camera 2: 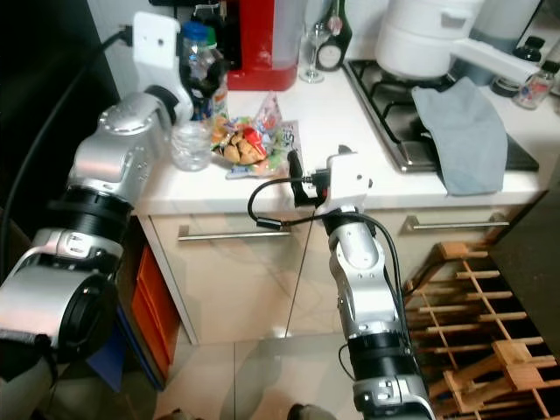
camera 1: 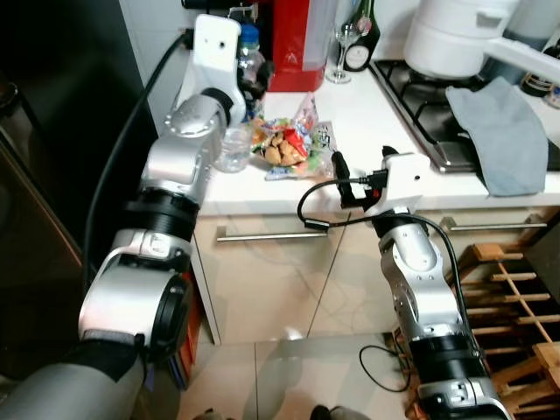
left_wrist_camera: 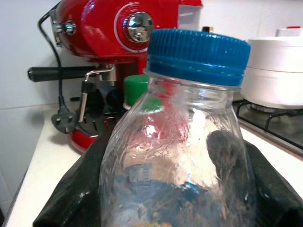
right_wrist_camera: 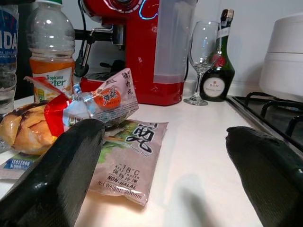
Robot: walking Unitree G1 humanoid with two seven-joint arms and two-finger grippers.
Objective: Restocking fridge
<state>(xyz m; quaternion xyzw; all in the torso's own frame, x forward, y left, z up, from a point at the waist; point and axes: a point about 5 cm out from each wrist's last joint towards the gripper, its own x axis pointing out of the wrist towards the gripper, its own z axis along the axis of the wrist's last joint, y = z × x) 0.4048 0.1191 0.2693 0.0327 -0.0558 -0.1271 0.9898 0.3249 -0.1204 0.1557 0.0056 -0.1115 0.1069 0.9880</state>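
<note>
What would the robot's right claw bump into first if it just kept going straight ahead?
Probably the flat snack packet lying on the counter just ahead of the open right gripper, with the bread bag behind it. Depth is hard to judge; slightly higher, it might pass over toward the red coffee machine.

Clear bottle (left_wrist_camera: 177,142) base cut off by frame edge, left gripper fingers (left_wrist_camera: 71,198) mostly hidden behind it, green-capped bottle (left_wrist_camera: 137,87) partly occluded, pouch (right_wrist_camera: 130,158) print readable in the right wrist view.

I see a clear, crinkled plastic bottle (left_wrist_camera: 175,156) with a ribbed blue cap, glossy film snack packets (right_wrist_camera: 132,156) on the smooth white counter (camera 1: 385,114), a shiny red coffee machine (right_wrist_camera: 142,47), a matt grey cloth (camera 1: 503,131) and a rough wooden rack (camera 1: 516,289)
</note>
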